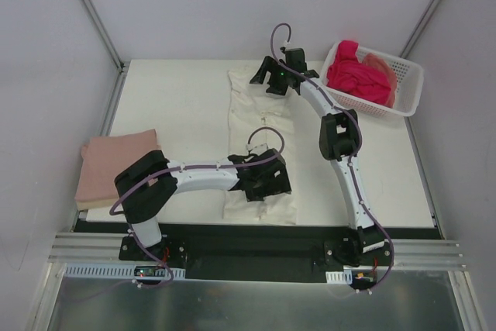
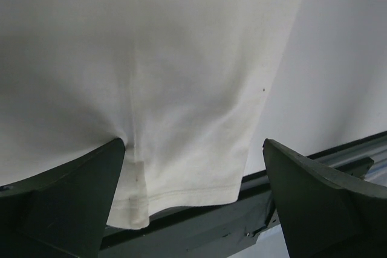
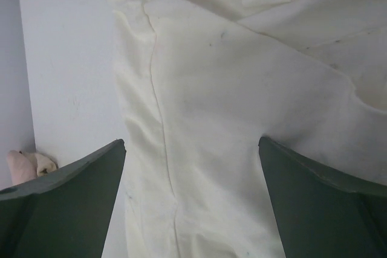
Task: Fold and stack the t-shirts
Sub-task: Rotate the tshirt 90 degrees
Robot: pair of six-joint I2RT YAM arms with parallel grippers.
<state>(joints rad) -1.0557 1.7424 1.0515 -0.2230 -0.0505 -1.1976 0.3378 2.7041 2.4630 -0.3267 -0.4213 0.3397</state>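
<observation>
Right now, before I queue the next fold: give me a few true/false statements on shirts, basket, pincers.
1. The cream shirt lies as a long strip in the middle of the table. True.
2. The dusty pink shirt sits in the basket. False: it lies folded at the table's left edge.
3. The left pincer and right pincer are both open. True.
4. The basket is empty. False: it holds a magenta shirt and a peach shirt.
5. The left pincer is at the cream shirt's far end. False: it is at the near end; the right pincer is at the far end.
</observation>
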